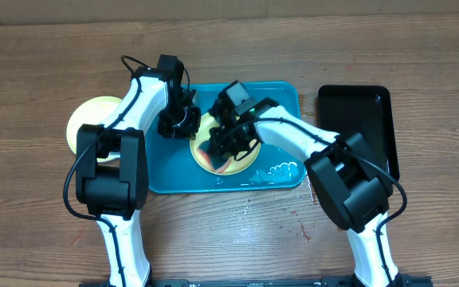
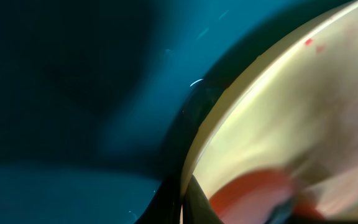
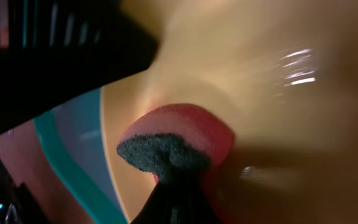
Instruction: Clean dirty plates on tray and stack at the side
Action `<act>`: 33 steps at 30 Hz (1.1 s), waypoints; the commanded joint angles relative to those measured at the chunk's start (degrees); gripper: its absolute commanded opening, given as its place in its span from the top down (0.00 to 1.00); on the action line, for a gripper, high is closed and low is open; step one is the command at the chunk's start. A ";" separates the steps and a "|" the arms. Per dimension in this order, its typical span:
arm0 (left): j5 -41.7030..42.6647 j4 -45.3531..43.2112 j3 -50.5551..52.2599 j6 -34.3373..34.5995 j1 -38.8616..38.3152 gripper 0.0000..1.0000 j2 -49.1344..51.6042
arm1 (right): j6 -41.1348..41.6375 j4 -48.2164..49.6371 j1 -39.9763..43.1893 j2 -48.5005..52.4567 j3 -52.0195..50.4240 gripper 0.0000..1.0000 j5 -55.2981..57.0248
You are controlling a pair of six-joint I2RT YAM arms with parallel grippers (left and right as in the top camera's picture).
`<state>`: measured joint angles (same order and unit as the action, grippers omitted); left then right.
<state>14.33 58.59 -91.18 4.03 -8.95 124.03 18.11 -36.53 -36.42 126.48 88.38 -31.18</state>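
Note:
A cream plate (image 1: 241, 159) lies on the turquoise tray (image 1: 166, 171). My left gripper (image 1: 183, 121) is shut on the plate's left rim; in the left wrist view its fingers (image 2: 182, 199) pinch the rim of the plate (image 2: 291, 112), which carries small red specks. My right gripper (image 1: 223, 145) is shut on a red sponge with a dark scouring side (image 3: 173, 146) and presses it on the plate's face (image 3: 253, 74). A second cream plate with a green rim (image 1: 86, 119) lies on the table left of the tray. The blue-rimmed plate is out of view.
A narrow black tray (image 1: 365, 119) stands right of the turquoise tray. Foam or water drops (image 1: 281, 170) sit at the turquoise tray's front right corner. Red specks dot the wooden table (image 1: 305, 231) in front of the tray.

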 commanded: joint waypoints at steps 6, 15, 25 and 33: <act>1.81 -0.33 0.31 -0.90 -0.70 0.96 -1.14 | -2.91 -4.17 2.23 1.57 -0.94 0.96 8.02; 1.79 -0.09 0.31 -1.36 -0.70 0.95 -1.14 | -6.64 -12.57 6.56 -0.61 2.21 0.96 30.10; 1.79 -0.04 0.31 -1.33 -0.70 0.96 -1.14 | -6.60 -13.03 4.52 -2.71 2.34 0.96 47.95; 1.79 0.09 0.31 -1.53 -0.70 0.96 -1.14 | -6.69 -2.86 2.89 -2.71 2.34 0.96 42.56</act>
<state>16.95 58.15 -91.11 4.05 -10.09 124.03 11.70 -42.00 -33.41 123.61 91.09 12.45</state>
